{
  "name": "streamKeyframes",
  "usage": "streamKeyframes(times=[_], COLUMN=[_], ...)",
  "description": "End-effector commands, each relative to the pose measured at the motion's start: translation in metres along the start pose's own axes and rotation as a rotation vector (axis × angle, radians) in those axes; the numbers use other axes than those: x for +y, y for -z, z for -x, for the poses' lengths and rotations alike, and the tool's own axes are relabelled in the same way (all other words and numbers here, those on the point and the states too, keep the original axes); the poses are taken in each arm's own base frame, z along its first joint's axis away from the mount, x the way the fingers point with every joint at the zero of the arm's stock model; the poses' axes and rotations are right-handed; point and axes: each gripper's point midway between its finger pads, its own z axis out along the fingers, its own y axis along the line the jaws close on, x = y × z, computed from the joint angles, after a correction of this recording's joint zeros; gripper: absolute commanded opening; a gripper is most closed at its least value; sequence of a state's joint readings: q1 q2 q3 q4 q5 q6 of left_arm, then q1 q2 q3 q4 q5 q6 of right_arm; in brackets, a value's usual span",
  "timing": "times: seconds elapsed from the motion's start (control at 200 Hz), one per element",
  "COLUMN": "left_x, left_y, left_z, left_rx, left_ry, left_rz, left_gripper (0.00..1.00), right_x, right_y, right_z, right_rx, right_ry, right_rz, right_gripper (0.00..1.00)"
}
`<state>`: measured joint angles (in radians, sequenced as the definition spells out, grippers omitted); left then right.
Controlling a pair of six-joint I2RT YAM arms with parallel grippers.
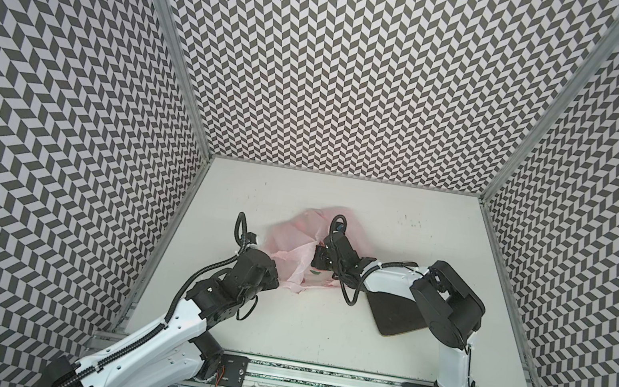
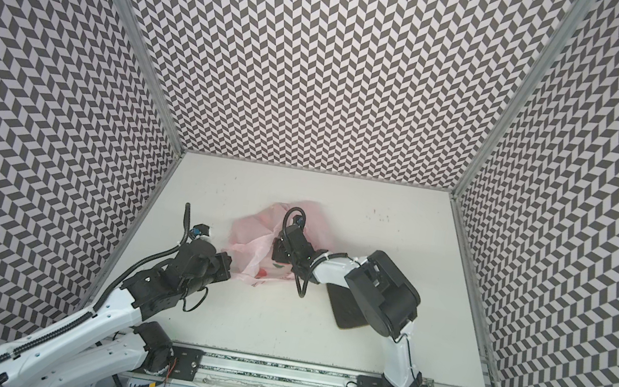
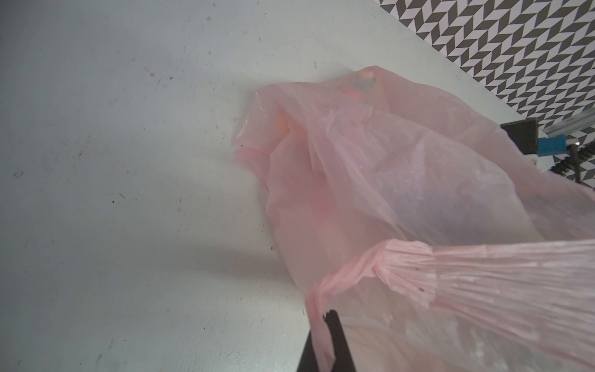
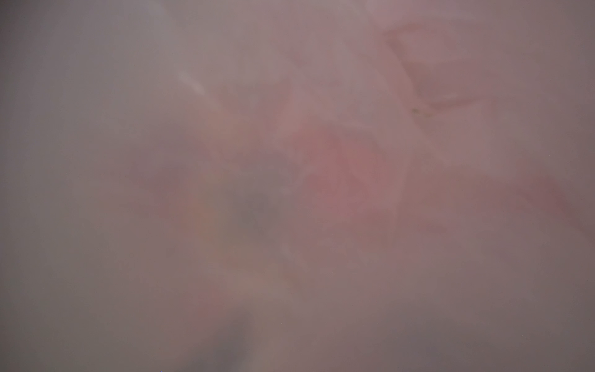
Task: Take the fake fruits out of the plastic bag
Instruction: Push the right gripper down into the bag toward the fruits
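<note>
Lining the walls: black-and-white chevron wallpaper (image 1: 362, 64) on three sides, meeting at bare aluminium corner posts (image 1: 179, 56).
Table (image 1: 278, 324): flat matt white, scuffed, peppered with small dark specks and scratches.
Rail (image 1: 312, 376): ribbed metal strip along the 6 o'clock edge.
Plastic bag (image 1: 305, 236): thin, pale-pink, translucent film, crumpled and puffed up, lying just toward 11 o'clock of the table's middle.
Handle (image 3: 354, 273): twisted into a cord that fans out into fine pleats.
Red-and-green shape (image 2: 271, 270): shows dimly through the film at the bag's 6 o'clock side; fruit or print, I can't tell.
Left gripper (image 3: 325, 335): at the bag's 8 o'clock corner, black fingers pinched tight on the handle.
Right gripper (image 1: 317, 264): reaching in from 3 o'clock, tip buried in the bag's mouth; its wrist view is mostly pink haze, but the jaws stand part open.
Board (image 1: 394, 309): dark brown, flat, with rounded corners, at 4 o'clock, partly under the right arm (image 1: 447, 296).
</note>
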<state>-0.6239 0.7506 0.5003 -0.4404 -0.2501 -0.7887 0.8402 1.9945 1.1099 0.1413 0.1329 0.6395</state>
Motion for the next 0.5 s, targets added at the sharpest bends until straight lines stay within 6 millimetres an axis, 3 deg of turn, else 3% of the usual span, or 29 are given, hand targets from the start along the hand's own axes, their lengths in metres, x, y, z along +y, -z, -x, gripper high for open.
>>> streamKeyframes(times=[0.0,0.1,0.24,0.361,0.496], left_x=[-0.004,0.0,-0.001,-0.004,-0.008], left_y=[0.005,0.007,0.007,0.006,0.008], left_z=[0.007,0.006,0.002,0.002,0.004], left_rx=[-0.056,-0.072,-0.062,-0.067,-0.075], left_ry=[-0.064,-0.065,-0.061,-0.057,-0.055], left_rz=[-0.043,-0.045,-0.062,-0.082,-0.104], left_gripper=[0.0,0.0,0.0,0.0,0.0], right_x=[-0.009,-0.004,0.019,0.029,0.047], right_y=[0.008,0.015,0.022,0.015,0.006], right_z=[-0.022,-0.014,0.016,0.03,0.034], right_rx=[0.031,0.004,-0.056,-0.083,-0.065], right_ry=[0.063,0.042,-0.001,-0.074,-0.175], right_rz=[-0.021,-0.001,0.044,0.05,0.135], right_gripper=[0.68,0.68,0.67,0.67,0.68])
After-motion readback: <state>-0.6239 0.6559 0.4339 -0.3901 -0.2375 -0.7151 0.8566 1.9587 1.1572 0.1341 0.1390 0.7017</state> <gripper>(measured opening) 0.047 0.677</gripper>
